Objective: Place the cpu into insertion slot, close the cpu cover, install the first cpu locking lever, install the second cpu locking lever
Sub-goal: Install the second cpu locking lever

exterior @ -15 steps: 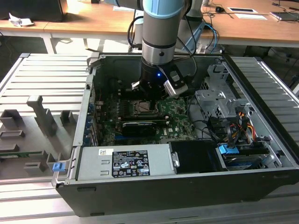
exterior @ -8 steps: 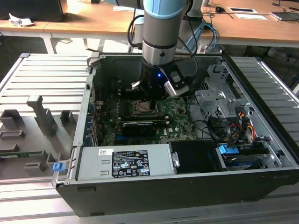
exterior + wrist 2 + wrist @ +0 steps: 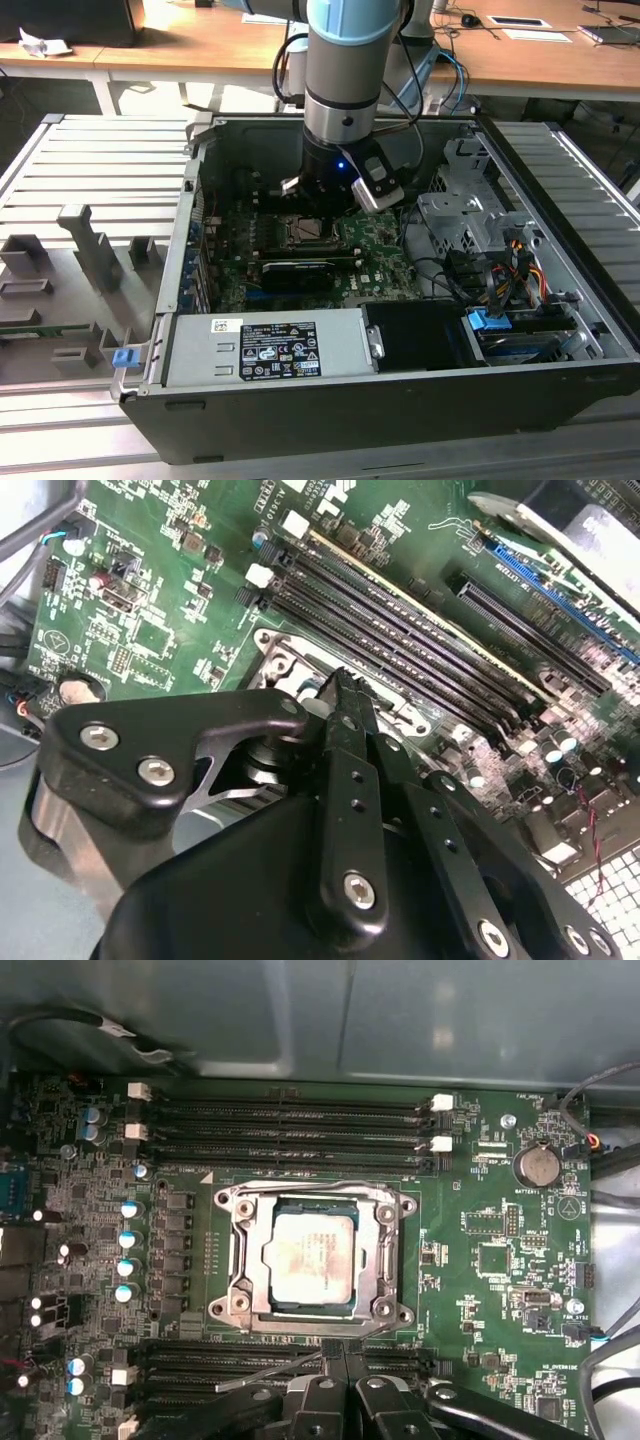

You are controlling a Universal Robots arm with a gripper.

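Currently, in the exterior view, the arm (image 3: 350,60) reaches down into an open computer case (image 3: 400,420) lying on a slatted table (image 3: 90,170). Its tool (image 3: 318,205) hangs just above the insertion slot (image 3: 303,230) on the green motherboard (image 3: 380,255). A silver power supply (image 3: 265,350) sits at the case's near edge, a drive cage (image 3: 465,225) toward the exterior view's right.

In the second wrist view, the black tool (image 3: 340,685) has its fingers (image 3: 345,730) pressed together with no gap, nothing visibly held. Their tips sit over a corner of the insertion slot (image 3: 285,660). Long black memory slots (image 3: 400,650) run just beside the socket.

In the first wrist view, the cpu (image 3: 313,1258) lies seated in the insertion slot (image 3: 240,1290), pale metal face up. The cpu cover (image 3: 380,1260) is down, framing the chip through its window. A thin wire locking lever (image 3: 290,1365) stands out at an angle from the socket's edge toward the tool (image 3: 345,1360); whether the fingertips touch it, cannot tell. Another lever (image 3: 310,1186) lies along the opposite edge of the frame. A round coin battery (image 3: 537,1165) sits well apart.
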